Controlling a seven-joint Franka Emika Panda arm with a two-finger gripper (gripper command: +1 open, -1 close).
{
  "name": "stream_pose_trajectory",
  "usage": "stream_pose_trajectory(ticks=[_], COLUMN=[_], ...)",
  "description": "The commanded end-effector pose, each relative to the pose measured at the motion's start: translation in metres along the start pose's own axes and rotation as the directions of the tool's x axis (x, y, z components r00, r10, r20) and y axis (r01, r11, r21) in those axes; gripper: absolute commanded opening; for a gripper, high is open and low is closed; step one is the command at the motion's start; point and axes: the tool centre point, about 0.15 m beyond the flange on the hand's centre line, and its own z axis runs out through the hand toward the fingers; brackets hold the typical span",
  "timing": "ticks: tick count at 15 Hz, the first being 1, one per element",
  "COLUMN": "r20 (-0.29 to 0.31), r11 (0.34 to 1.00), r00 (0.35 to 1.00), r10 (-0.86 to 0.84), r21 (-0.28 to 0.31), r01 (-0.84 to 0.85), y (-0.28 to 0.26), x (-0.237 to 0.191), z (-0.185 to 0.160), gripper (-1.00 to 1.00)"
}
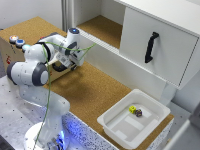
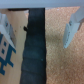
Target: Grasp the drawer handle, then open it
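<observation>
A large white cabinet with a sliding door is at the exterior view's upper right, with a flat white front. Its slim black bar handle (image 1: 151,47) stands upright on that front. My gripper (image 1: 74,64) hangs at the exterior view's left, far from the handle, pointing down over the cork tabletop (image 1: 95,90). In the wrist view the gripper (image 2: 40,27) is open and empty, with one fingertip (image 2: 5,27) over a cardboard surface and the other over cork. The cabinet and handle are out of the wrist view.
A shallow white plastic tray (image 1: 125,127) holding a yellow die (image 1: 132,108) and a dark die (image 1: 139,113) sits at the front right. A cardboard box (image 1: 10,50) with round buttons stands behind my arm. A black strip (image 2: 35,50) crosses below the gripper. A green cable (image 1: 50,85) hangs along the arm.
</observation>
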Motion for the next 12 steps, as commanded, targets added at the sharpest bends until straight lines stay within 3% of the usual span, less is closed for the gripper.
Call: stream_pose_trajectory(ticks=[1, 2, 3, 8, 12], r20=[0.023, 0.014, 0.010, -0.006, -0.012], r11=[0.993, 0.991, 0.990, 0.989, 0.994], r00=[0.999, 1.000, 1.000, 1.000, 1.000], r10=[0.025, 0.025, 0.020, 0.013, -0.006], r21=[0.118, 0.130, 0.142, 0.148, 0.111], r01=[-0.028, -0.026, -0.021, -0.012, 0.007], y=[-0.008, -0.010, -0.012, -0.004, 0.005], x=[0.007, 0.007, 0.008, 0.011, 0.019], z=[0.039, 0.036, 0.034, 0.025, 0.022], gripper=[1.00, 1.00, -1.00, -1.00, -1.00])
